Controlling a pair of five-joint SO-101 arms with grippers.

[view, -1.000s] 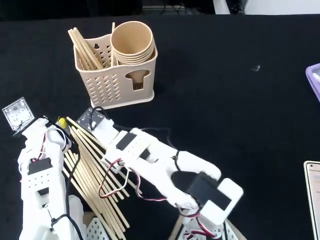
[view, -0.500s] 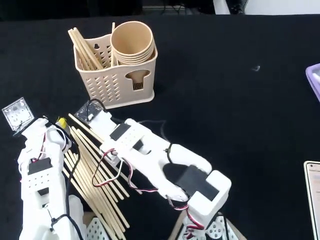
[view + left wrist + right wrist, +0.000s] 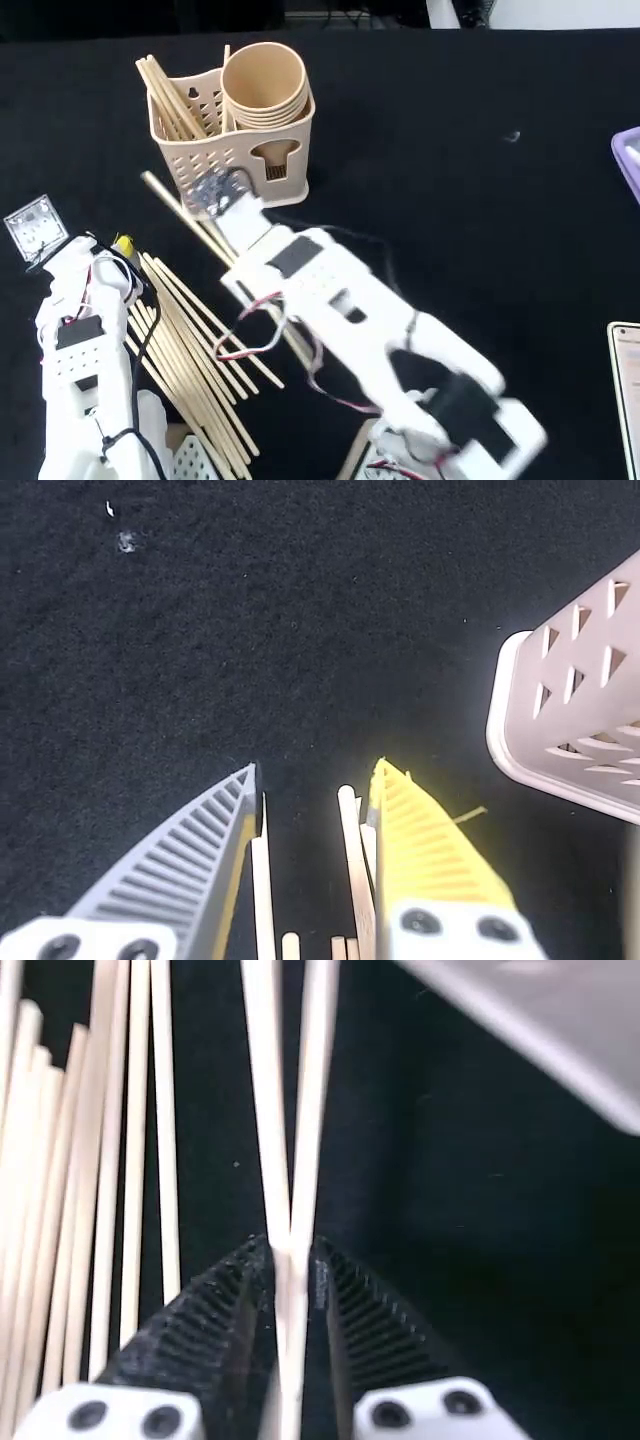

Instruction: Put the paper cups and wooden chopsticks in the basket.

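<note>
Since the earlier frames, the right gripper (image 3: 290, 1260) has been carried away from the heap of loose chopsticks (image 3: 190, 340) and up to the basket (image 3: 230, 165), and two chopsticks (image 3: 262, 1110) have been lifted with it. These two are clamped between its narrowed jaws, crossing at the grip and fanning out ahead of the fingertips. In the high view their far end is seen beyond the gripper, just in front of the basket's wall. The basket lies just ahead of this gripper, with stacked paper cups (image 3: 265, 85) in one compartment and stored chopsticks (image 3: 170, 100) in the other. The left gripper (image 3: 310, 780) is held with its jaws apart over the black table (image 3: 450, 200). Several ends of the loose chopsticks are seen between them, and a corner of the basket lies ahead, off to one side.
</note>
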